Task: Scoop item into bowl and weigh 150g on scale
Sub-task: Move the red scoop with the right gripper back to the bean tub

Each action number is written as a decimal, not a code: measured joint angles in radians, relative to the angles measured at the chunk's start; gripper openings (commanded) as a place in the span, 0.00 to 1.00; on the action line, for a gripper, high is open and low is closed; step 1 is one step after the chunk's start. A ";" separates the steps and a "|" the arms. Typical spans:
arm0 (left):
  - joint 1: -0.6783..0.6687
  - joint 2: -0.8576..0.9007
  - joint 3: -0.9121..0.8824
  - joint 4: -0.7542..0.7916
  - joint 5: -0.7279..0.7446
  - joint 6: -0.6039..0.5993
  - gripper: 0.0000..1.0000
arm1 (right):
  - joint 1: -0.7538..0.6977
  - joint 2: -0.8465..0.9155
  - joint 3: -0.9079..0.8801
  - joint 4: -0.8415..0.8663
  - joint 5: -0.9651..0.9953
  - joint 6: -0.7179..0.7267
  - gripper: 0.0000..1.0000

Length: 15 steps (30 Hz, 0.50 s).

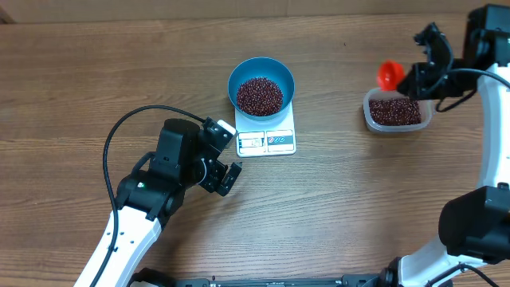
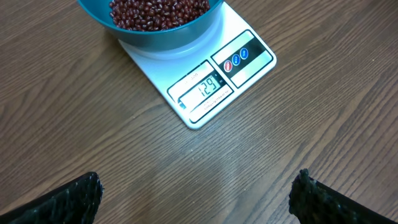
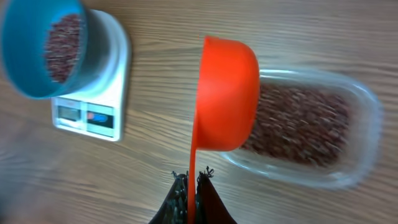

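The blue bowl (image 1: 261, 83) holds dark red-brown beans (image 1: 260, 95) and stands on the white scale (image 1: 266, 140), whose display (image 2: 201, 89) reads 129. My left gripper (image 1: 225, 159) hovers open just left of the scale's front corner, fingers (image 2: 68, 200) wide apart over bare wood. My right gripper (image 3: 191, 174) is shut on the handle of an orange scoop (image 3: 226, 93), held over the left end of a clear tub (image 1: 396, 111) of beans at the right. The scoop's (image 1: 389, 74) underside faces the right wrist view, so its contents are hidden.
Wooden table (image 1: 351, 207) all round. A black cable (image 1: 131, 127) loops from the left arm across the table's left part. The right arm's base (image 1: 476, 227) sits at the lower right edge.
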<state>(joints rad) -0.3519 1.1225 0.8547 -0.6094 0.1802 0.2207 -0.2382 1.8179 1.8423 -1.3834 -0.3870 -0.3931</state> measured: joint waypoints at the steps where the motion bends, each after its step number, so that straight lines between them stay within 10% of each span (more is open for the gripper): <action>1: 0.000 0.000 0.000 0.000 0.000 0.000 1.00 | -0.006 -0.002 -0.012 0.006 0.010 0.000 0.04; 15: 0.000 0.000 0.000 0.000 0.000 0.000 0.99 | -0.015 -0.013 -0.338 0.275 0.151 0.102 0.04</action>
<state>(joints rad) -0.3519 1.1225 0.8547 -0.6094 0.1802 0.2203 -0.2535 1.8053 1.5043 -1.1084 -0.2356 -0.2913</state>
